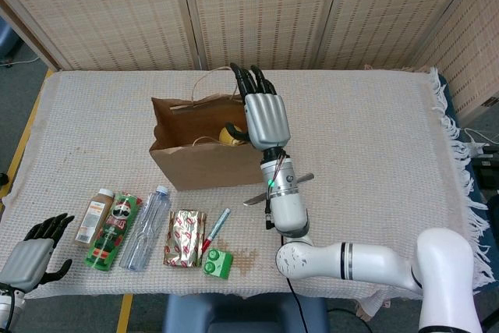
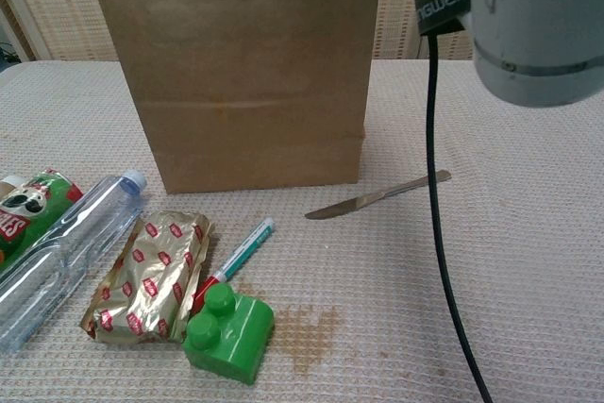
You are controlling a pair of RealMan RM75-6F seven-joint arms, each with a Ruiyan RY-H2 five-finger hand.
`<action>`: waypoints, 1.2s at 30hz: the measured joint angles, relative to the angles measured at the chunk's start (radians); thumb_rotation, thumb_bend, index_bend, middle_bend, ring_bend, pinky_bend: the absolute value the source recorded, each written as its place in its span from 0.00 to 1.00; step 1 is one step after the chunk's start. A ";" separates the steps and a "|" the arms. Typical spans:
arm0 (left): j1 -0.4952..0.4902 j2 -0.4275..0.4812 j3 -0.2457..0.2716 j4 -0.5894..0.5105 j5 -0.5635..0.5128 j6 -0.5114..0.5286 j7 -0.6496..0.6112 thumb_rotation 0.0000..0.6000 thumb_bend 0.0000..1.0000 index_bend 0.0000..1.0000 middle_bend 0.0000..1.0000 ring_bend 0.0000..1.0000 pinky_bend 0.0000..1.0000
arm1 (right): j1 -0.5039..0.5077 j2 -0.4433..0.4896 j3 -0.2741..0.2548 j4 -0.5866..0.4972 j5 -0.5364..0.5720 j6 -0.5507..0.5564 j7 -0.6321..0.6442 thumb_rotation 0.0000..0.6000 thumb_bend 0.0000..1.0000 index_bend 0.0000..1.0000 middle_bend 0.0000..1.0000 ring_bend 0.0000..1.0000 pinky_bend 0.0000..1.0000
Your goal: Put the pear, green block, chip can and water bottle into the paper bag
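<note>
Head view shows the pear (image 1: 231,136) inside the paper bag (image 1: 204,163), right hand (image 1: 263,116) spread empty above.

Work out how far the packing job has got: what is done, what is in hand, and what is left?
Done: the pear lies inside the paper bag. In hand: nothing; the right hand is above the bag's opening with fingers spread, and the left hand rests open at the table's edge. Left: green block, chip can and water bottle, all on the table.
</note>
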 measured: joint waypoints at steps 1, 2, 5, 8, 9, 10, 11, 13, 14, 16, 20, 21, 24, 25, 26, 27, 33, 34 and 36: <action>0.000 0.000 -0.001 0.000 -0.003 0.000 0.002 1.00 0.37 0.00 0.00 0.00 0.10 | -0.009 0.014 -0.004 -0.025 -0.003 0.000 0.002 1.00 0.11 0.04 0.11 0.02 0.19; 0.000 -0.001 -0.001 -0.001 -0.005 0.001 0.002 1.00 0.37 0.00 0.00 0.00 0.10 | -0.022 0.035 -0.012 -0.063 -0.010 -0.003 0.007 1.00 0.11 0.10 0.11 0.05 0.20; 0.001 -0.002 -0.003 0.000 -0.006 0.004 0.003 1.00 0.37 0.00 0.00 0.00 0.10 | -0.069 0.097 -0.047 -0.179 -0.040 -0.015 0.034 1.00 0.11 0.16 0.17 0.13 0.25; 0.002 -0.007 -0.003 0.003 0.000 0.010 0.007 1.00 0.37 0.00 0.00 0.00 0.10 | -0.132 0.180 -0.102 -0.310 -0.091 -0.034 0.073 1.00 0.11 0.19 0.22 0.18 0.31; 0.003 -0.008 -0.003 0.004 0.000 0.010 0.009 1.00 0.37 0.00 0.00 0.00 0.10 | -0.153 0.211 -0.123 -0.350 -0.109 -0.043 0.086 1.00 0.11 0.21 0.23 0.19 0.32; 0.003 -0.010 -0.003 0.005 -0.001 0.011 0.012 1.00 0.37 0.00 0.00 0.00 0.10 | -0.174 0.244 -0.145 -0.388 -0.128 -0.053 0.101 1.00 0.11 0.24 0.23 0.19 0.32; 0.003 -0.010 -0.004 0.005 -0.002 0.012 0.013 1.00 0.37 0.00 0.00 0.00 0.10 | -0.208 0.302 -0.182 -0.442 -0.161 -0.077 0.129 1.00 0.11 0.25 0.24 0.20 0.32; 0.003 -0.012 -0.006 0.005 -0.006 0.013 0.016 1.00 0.37 0.00 0.00 0.00 0.10 | -0.239 0.365 -0.219 -0.487 -0.197 -0.109 0.161 1.00 0.11 0.29 0.25 0.21 0.33; 0.003 -0.013 -0.006 0.006 -0.008 0.013 0.018 1.00 0.37 0.00 0.00 0.00 0.10 | -0.263 0.417 -0.247 -0.519 -0.228 -0.139 0.190 1.00 0.11 0.29 0.26 0.22 0.34; 0.002 -0.014 -0.007 0.005 -0.012 0.011 0.022 1.00 0.37 0.00 0.00 0.00 0.10 | -0.295 0.497 -0.289 -0.559 -0.284 -0.193 0.238 1.00 0.11 0.29 0.27 0.23 0.36; 0.000 -0.017 -0.008 0.005 -0.014 0.009 0.031 1.00 0.37 0.00 0.00 0.00 0.10 | -0.341 0.677 -0.379 -0.606 -0.415 -0.353 0.336 1.00 0.11 0.25 0.27 0.24 0.37; 0.000 -0.018 -0.008 0.005 -0.015 0.009 0.034 1.00 0.37 0.00 0.00 0.00 0.10 | -0.344 0.706 -0.395 -0.608 -0.437 -0.392 0.351 1.00 0.11 0.22 0.27 0.22 0.37; -0.002 -0.022 -0.011 0.004 -0.021 0.009 0.042 1.00 0.37 0.00 0.00 0.00 0.10 | -0.336 0.762 -0.442 -0.605 -0.489 -0.523 0.381 1.00 0.11 0.12 0.24 0.14 0.32; -0.002 -0.024 -0.012 0.004 -0.022 0.009 0.045 1.00 0.37 0.00 0.00 0.00 0.10 | -0.328 0.769 -0.455 -0.600 -0.499 -0.563 0.383 1.00 0.10 0.10 0.22 0.12 0.30; -0.003 -0.025 -0.012 0.003 -0.023 0.009 0.047 1.00 0.37 0.00 0.00 0.00 0.10 | -0.312 0.773 -0.471 -0.590 -0.512 -0.613 0.381 1.00 0.08 0.07 0.19 0.09 0.28; -0.004 -0.025 -0.013 0.003 -0.023 0.009 0.049 1.00 0.37 0.00 0.00 0.00 0.10 | -0.297 0.771 -0.484 -0.578 -0.523 -0.648 0.373 1.00 0.06 0.05 0.17 0.08 0.26; -0.004 -0.028 -0.014 0.011 -0.020 0.013 0.045 1.00 0.37 0.00 0.00 0.00 0.10 | -0.215 0.658 -0.538 -0.459 -0.576 -0.726 0.191 1.00 0.02 0.00 0.12 0.05 0.23; -0.003 -0.028 -0.014 0.013 -0.018 0.013 0.042 1.00 0.37 0.00 0.00 0.00 0.10 | -0.205 0.626 -0.545 -0.436 -0.576 -0.730 0.160 1.00 0.02 0.00 0.12 0.04 0.23; -0.003 -0.027 -0.013 0.014 -0.014 0.014 0.037 1.00 0.37 0.00 0.00 0.00 0.10 | -0.179 0.545 -0.560 -0.380 -0.566 -0.737 0.104 1.00 0.02 0.00 0.10 0.03 0.22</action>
